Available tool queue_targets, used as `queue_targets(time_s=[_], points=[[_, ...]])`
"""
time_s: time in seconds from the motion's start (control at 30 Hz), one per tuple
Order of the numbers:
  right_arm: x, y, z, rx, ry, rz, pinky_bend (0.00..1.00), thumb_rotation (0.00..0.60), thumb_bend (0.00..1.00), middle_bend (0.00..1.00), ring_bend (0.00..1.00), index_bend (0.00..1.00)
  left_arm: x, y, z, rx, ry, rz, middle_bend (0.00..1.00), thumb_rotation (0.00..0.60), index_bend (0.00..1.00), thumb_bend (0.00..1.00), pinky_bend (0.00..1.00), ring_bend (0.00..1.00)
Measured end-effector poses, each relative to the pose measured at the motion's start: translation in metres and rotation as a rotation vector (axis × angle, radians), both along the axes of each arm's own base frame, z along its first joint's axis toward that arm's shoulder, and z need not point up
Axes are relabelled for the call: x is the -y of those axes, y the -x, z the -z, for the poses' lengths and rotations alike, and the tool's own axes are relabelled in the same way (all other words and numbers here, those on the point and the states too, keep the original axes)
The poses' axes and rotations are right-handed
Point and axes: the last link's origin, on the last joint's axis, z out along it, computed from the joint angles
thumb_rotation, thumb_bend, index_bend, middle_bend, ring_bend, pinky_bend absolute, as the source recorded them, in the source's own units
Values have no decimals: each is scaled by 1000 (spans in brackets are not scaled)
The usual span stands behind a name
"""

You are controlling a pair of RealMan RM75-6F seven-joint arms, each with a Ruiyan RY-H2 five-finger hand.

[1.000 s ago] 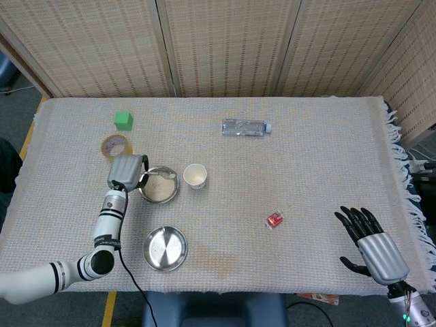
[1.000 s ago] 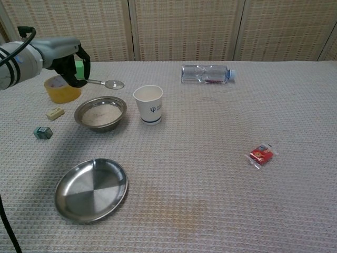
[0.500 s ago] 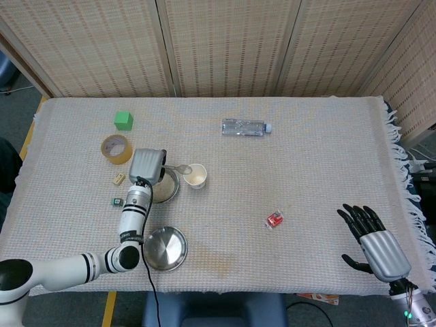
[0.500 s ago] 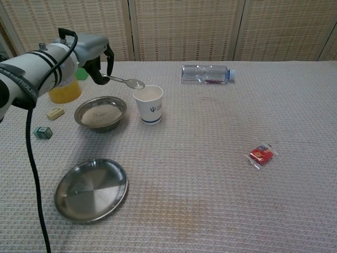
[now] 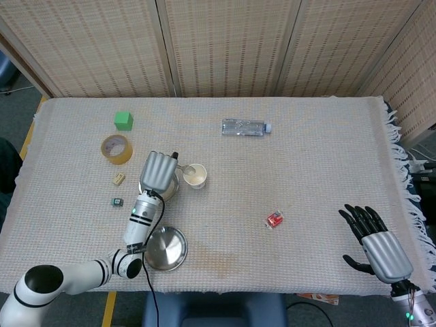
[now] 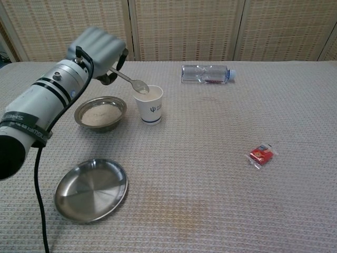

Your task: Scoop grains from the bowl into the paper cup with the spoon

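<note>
My left hand (image 5: 158,172) (image 6: 100,51) grips the handle of a metal spoon (image 6: 130,81). The spoon slopes down to the right, and its bowl sits over the rim of the white paper cup (image 6: 149,104) (image 5: 195,176). Just left of the cup stands the steel bowl of pale grains (image 6: 100,113); in the head view my left hand hides most of that bowl (image 5: 171,191). My right hand (image 5: 379,245) hangs open over the table's front right corner, far from all of this, and only the head view shows it.
An empty steel plate (image 6: 91,188) lies near the front edge. A water bottle (image 6: 206,74) lies at the back, a red packet (image 6: 261,155) to the right. A tape roll (image 5: 116,148), a green block (image 5: 123,120) and two small items (image 5: 117,191) sit at the left.
My left hand has carried the spoon from above the grain bowl rightward to the cup and tipped it down over the rim. The right hand has barely moved.
</note>
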Motion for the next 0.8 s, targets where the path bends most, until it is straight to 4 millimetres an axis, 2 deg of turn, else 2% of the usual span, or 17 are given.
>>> queue_targets(time_s=[0.47, 0.8], points=[[-1, 0, -2, 7, -5, 1, 0, 600, 93, 0, 0, 0, 15, 6, 25, -169, -93, 228, 1000, 600, 810, 391, 1000, 1000], [-5, -2, -2, -1, -8, -5, 0, 600, 95, 0, 0, 0, 15, 7, 23, -175, -154, 287, 1000, 600, 813, 391, 1000, 1000]])
